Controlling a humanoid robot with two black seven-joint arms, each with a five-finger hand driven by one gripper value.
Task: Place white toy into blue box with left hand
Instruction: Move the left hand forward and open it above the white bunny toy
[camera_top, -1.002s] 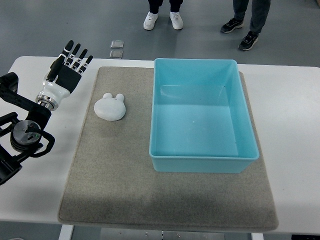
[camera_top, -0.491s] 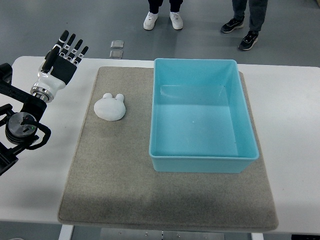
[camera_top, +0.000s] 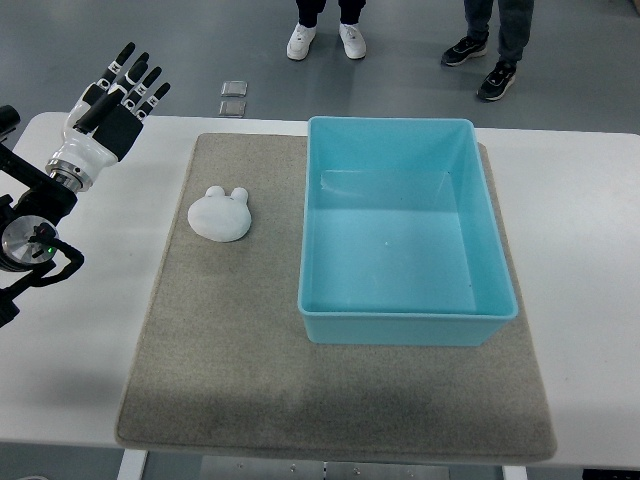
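Note:
A white rabbit-shaped toy (camera_top: 221, 213) lies on the grey felt mat (camera_top: 240, 350), left of the blue box (camera_top: 405, 230). The box stands open and holds nothing. My left hand (camera_top: 118, 95) is raised over the table's far left corner, well up and to the left of the toy. Its fingers are spread and it holds nothing. The black left arm (camera_top: 30, 235) comes in from the left edge. No right arm shows.
The mat lies on a white table (camera_top: 580, 250). Beyond the table's far edge two people's feet (camera_top: 325, 40) (camera_top: 480, 65) stand on the grey floor. Two small square plates (camera_top: 233, 97) lie on the floor there.
My left hand has drawn back up and to the left, away from the toy, staying open. The toy and box have not moved.

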